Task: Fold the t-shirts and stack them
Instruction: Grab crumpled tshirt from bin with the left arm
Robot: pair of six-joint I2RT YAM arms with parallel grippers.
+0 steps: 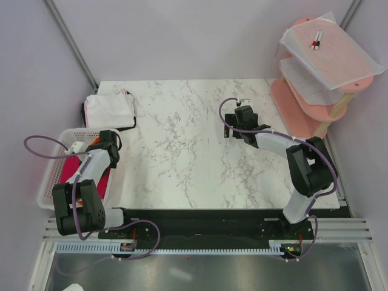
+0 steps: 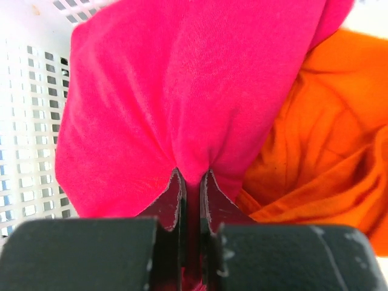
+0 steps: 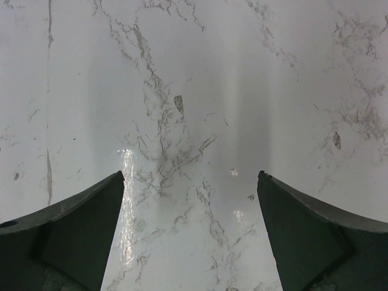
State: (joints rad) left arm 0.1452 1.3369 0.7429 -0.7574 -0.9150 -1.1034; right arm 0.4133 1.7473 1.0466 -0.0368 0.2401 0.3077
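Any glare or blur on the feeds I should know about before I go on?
Left wrist: red shirt sharp, left gripper a dark blur near the lens, basket washed out to white. Right wrist: a bright glare streak on the table, right gripper edges slightly soft. Top view: even light, soft shadows.

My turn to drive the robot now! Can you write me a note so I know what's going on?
Left gripper: shut on a pinch of the red t-shirt, inside the white basket.
Right gripper: open, empty, over the marble table.
Orange t-shirt: crumpled in the basket, beside the red one.
White t-shirt: looks folded, at the table's far left corner.
Left to do: lift out, fold and stack the red and orange ones.
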